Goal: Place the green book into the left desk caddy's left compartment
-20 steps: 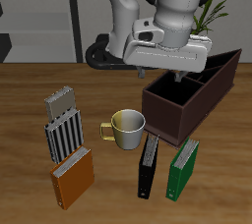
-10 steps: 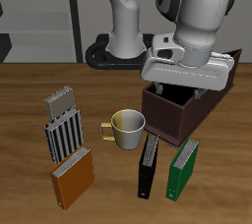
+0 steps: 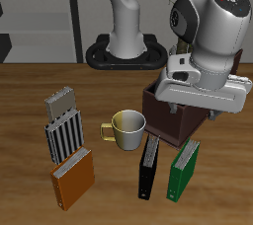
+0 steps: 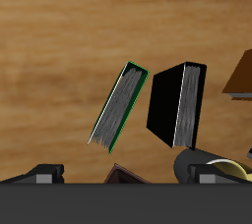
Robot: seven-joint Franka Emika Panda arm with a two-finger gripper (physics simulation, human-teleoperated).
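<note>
The green book [image 3: 184, 171] is seen standing upright on the wooden table [image 3: 25, 106], near the front edge, untouched; a small white label is visible on its spine. Just beside it, apart by a narrow gap, the black book [image 3: 149, 166] stands in the same way. In the wrist view both are seen from above: the green book [image 4: 120, 107] with its grey page edge showing, tilted relative to the black book [image 4: 178, 104]. The left desk caddy [image 3: 170, 116], a dark brown open-top box, lies farther back than the books; most of it is hidden by the arm, and its left compartment cannot be made out. The pincer [image 3: 201, 98] is held above the caddy's near end, over the books; its fingertips are visible just below the hand in the exterior view, and in the wrist view only two dark finger parts [image 4: 41, 174] are seen well apart with nothing between them, so it is noted as released. A cream mug [image 3: 126, 129] stands between the caddy and an orange book [image 3: 72, 178]; a striped book and a plain grey-brown one stand behind the orange book.
</note>
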